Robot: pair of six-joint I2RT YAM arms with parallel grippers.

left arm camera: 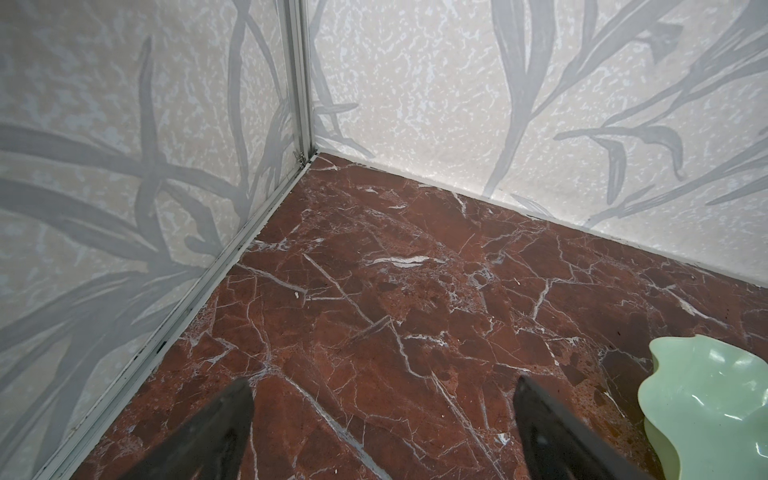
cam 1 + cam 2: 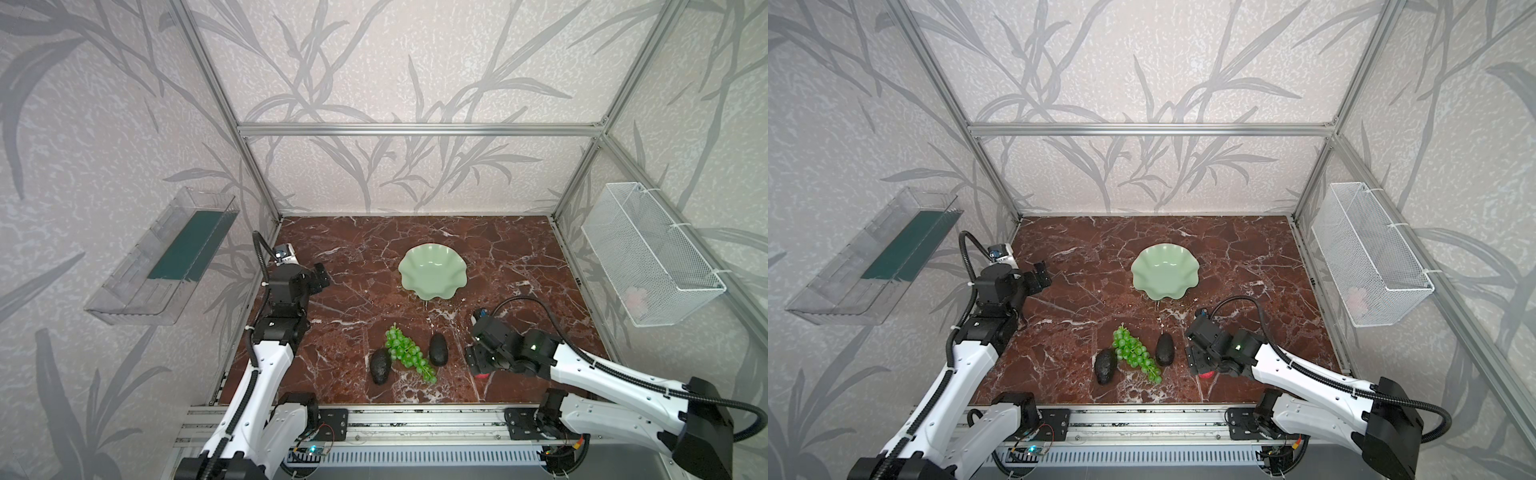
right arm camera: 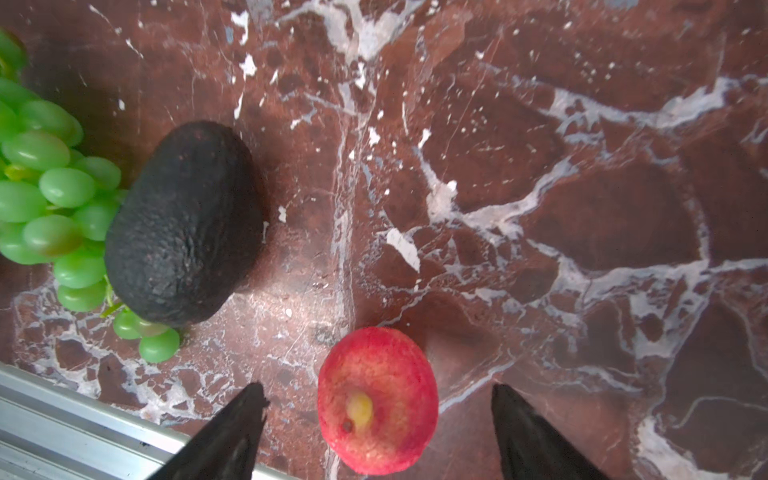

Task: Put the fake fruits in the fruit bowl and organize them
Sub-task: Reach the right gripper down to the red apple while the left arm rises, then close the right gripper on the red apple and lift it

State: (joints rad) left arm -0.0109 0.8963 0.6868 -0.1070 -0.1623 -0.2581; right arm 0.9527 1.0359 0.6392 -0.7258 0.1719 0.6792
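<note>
**Desk:** Where is your right gripper?

**Me:** I have the right gripper (image 3: 377,388) low over the table (image 2: 353,249) with its jaws apart, one finger on each side of the apple (image 3: 376,401). In the right wrist view I see a gap between each finger and the fruit, so it is not clamped on anything.

**Desk:** And where is the apple, going by the bowl?

**Me:** It sits on the table on the near side of the bowl (image 2: 432,270), off to the bowl's right and well apart from it. In both top views the gripper covers most of it, and only a red sliver shows underneath.

**Desk:** What about the rest of the fruit?

**Me:** That is also on the near side of the bowl, more directly in front of it. One avocado (image 2: 438,350) lies upright in the view. The grapes (image 2: 409,353) run slantwise right against its left flank. The other avocado (image 2: 380,365) lies just beside the grapes on their left side, further toward the bowl's left. All four pieces are on the table, outside the bowl.

**Desk:** And the left gripper?

**Me:** The left gripper (image 1: 382,384) has its jaws wide apart over bare marble. It hangs to the left of the bowl, and the left wrist view catches the bowl's wavy rim at its edge.
</note>
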